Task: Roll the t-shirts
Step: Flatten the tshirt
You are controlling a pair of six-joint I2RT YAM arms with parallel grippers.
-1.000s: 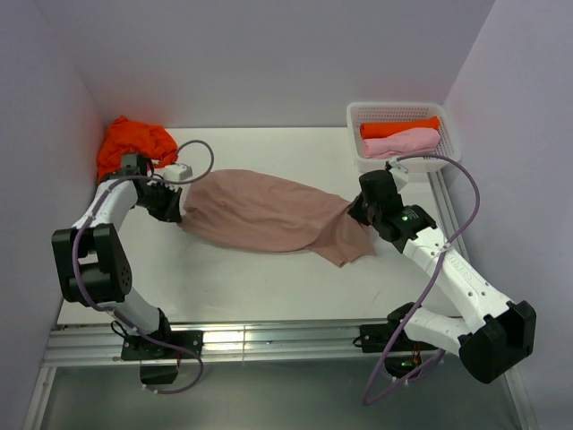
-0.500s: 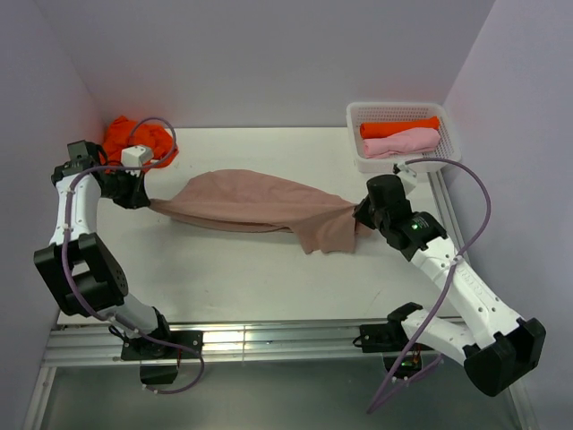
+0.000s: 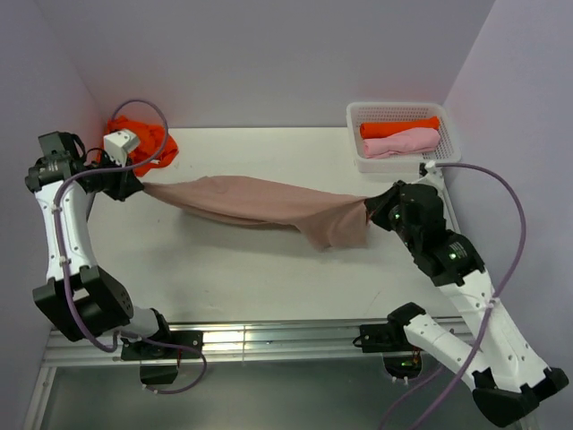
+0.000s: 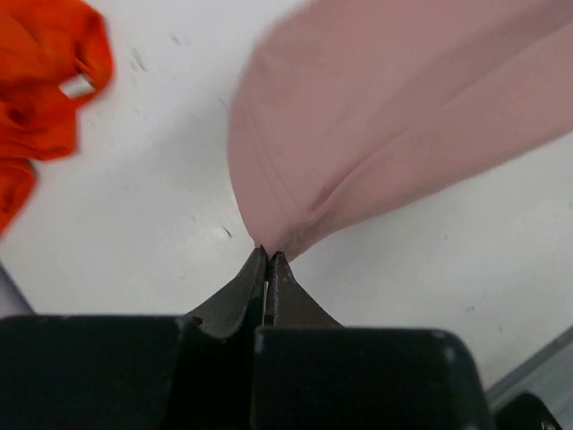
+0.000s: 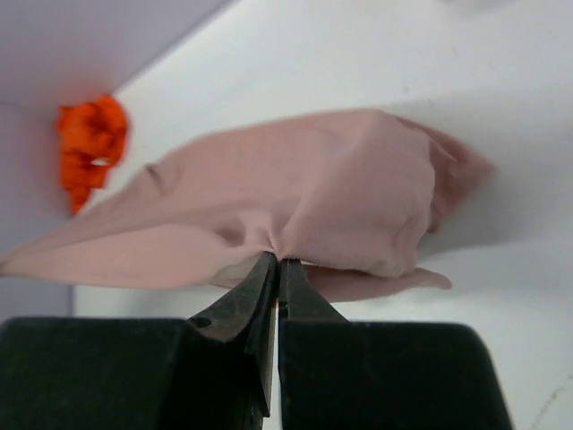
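The large dusty pinkish-brown t-shirt (image 3: 260, 202) hangs stretched between both grippers above the white table (image 3: 233, 269). My left gripper (image 3: 134, 186) is shut on its left end, seen in the left wrist view (image 4: 268, 254) with the cloth (image 4: 385, 107) fanning out from the tips. My right gripper (image 3: 372, 213) is shut on its right end, seen in the right wrist view (image 5: 278, 260) with the shirt (image 5: 295, 206) bunched ahead of the tips. A crumpled orange t-shirt (image 3: 143, 139) lies at the back left, also in the left wrist view (image 4: 45, 98) and the right wrist view (image 5: 89, 143).
A white mesh basket (image 3: 403, 112) at the back right holds a rolled orange t-shirt (image 3: 398, 127) and a rolled light pink t-shirt (image 3: 403, 143). Purple walls close the left, back and right. A metal rail (image 3: 269, 339) runs along the near edge.
Both grippers moved apart, the left one to the far left and the right one to the right, pulling the pinkish-brown t-shirt out into a long taut band lifted off the table.
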